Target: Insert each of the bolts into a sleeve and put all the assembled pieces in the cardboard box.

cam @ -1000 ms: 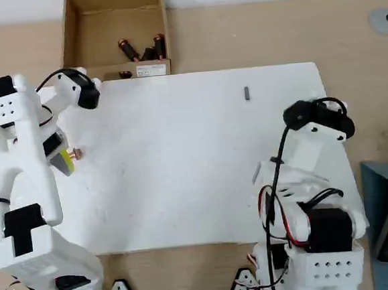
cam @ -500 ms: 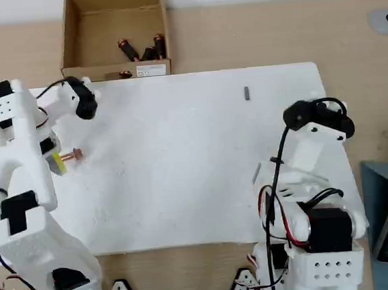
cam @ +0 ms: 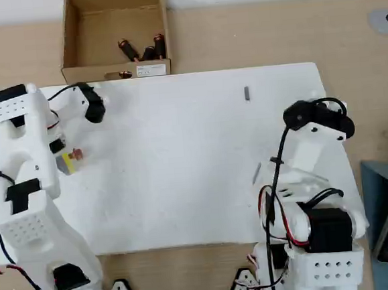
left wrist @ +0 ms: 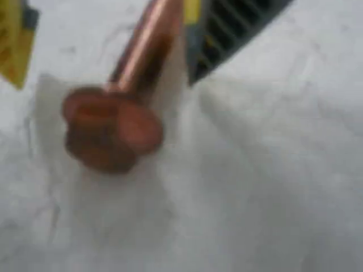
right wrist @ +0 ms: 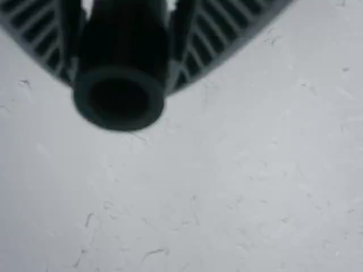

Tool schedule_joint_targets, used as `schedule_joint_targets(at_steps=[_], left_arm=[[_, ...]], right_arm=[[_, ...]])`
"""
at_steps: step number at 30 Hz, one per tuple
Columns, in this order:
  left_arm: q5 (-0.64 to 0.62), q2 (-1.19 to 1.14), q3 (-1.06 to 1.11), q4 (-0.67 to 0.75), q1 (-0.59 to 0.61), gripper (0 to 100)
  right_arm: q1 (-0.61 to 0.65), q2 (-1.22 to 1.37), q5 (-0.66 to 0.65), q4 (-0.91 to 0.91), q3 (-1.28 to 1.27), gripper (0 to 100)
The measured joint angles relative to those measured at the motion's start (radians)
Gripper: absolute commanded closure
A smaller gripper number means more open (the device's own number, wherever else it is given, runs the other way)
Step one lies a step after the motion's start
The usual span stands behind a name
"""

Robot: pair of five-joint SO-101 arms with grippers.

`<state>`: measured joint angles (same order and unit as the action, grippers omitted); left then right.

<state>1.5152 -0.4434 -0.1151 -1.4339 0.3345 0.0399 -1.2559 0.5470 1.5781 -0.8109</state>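
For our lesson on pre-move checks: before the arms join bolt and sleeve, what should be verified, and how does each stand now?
1. Copper flanged bolt clamped in left gripper: not ok, it lies between the open fingers.
2. Black tubular sleeve clamped in right gripper: ok.
3. Sleeve's bore open: ok.
4. Bolt lined up with sleeve: not ok, they sit far apart across white mat.
5. Brown cardboard box has room: ok.
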Motion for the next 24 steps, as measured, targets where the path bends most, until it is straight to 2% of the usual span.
schedule_joint_targets(at_steps=[5,10,14,21,24], left_arm=[[-0.028,-0.025,-0.002,0.041,-0.026,81],[-0.034,-0.041,0.000,0.043,-0.032,94],[-0.035,-0.051,0.003,0.037,-0.044,99],[-0.037,-0.057,0.003,0.035,-0.046,100],[-0.037,-0.061,-0.017,-0.015,-0.048,100]], right_arm=[[0.000,0.000,0.000,0.000,0.000,98.9],[0.000,0.000,0.000,0.000,0.000,98.9],[0.000,0.000,0.000,0.000,0.000,98.9],[0.000,0.000,0.000,0.000,0.000,98.9],[0.000,-0.002,0.000,0.000,0.000,98.9]])
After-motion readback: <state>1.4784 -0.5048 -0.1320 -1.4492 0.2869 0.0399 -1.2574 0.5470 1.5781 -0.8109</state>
